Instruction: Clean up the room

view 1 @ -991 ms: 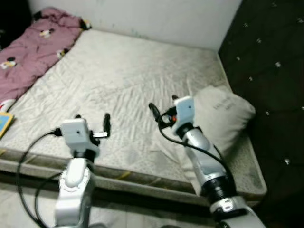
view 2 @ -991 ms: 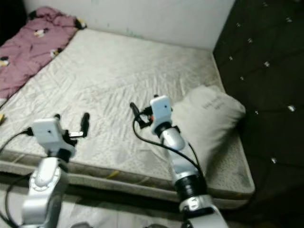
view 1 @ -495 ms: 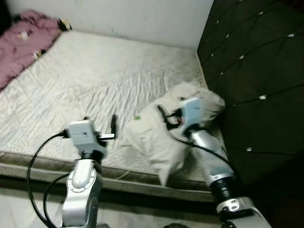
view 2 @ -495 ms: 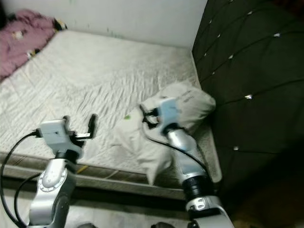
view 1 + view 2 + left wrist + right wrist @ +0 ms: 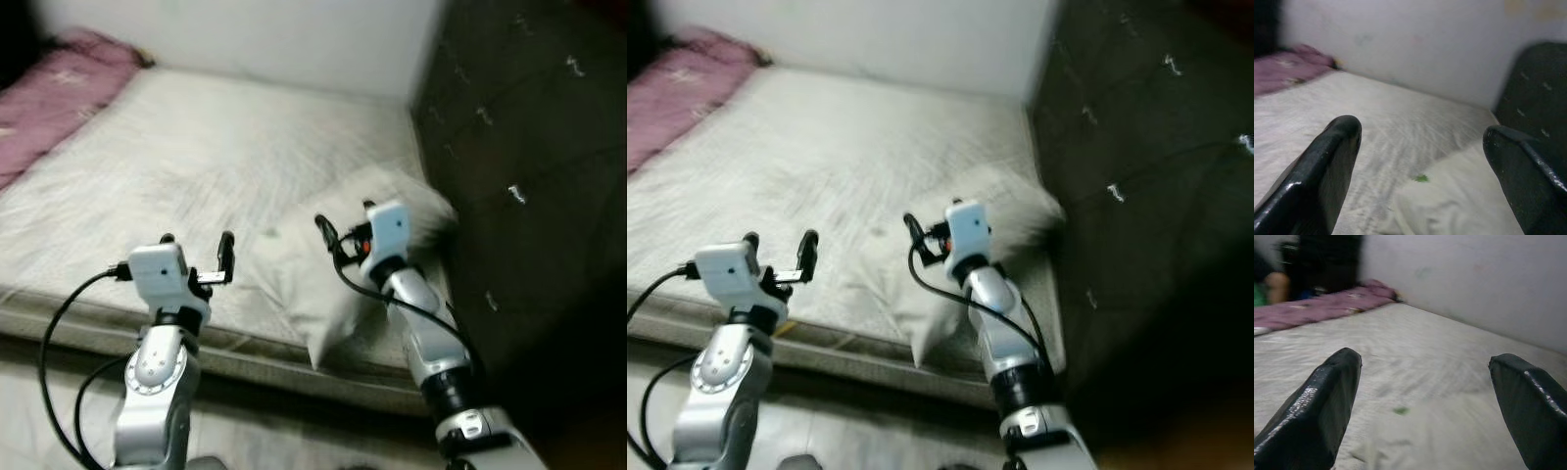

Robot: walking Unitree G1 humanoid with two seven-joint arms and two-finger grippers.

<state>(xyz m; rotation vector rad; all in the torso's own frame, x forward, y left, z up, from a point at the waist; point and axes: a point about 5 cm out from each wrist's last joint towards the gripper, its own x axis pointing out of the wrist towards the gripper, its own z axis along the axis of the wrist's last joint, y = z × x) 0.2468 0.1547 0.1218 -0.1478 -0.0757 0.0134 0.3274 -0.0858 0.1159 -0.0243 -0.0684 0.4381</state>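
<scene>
pillow (image 5: 338,284) blurred, purple blanket (image 5: 49,98) cropped

Matt quilted cloth mattress (image 5: 196,157), soft, seemingly cotton pillow (image 5: 323,284), glossy black fingers (image 5: 1322,176).

Both arms were silver, built of rounded jointed segments; each ended in a pale boxy wrist block carrying two long black fingers; the left gripper (image 5: 196,243) had glossy, round-tipped fingers (image 5: 1327,166); the right gripper (image 5: 343,217) showed a small orange-red mark on its block; black cables looped loosely beside each forearm; a dark ring banded the right arm near the elbow.
</scene>
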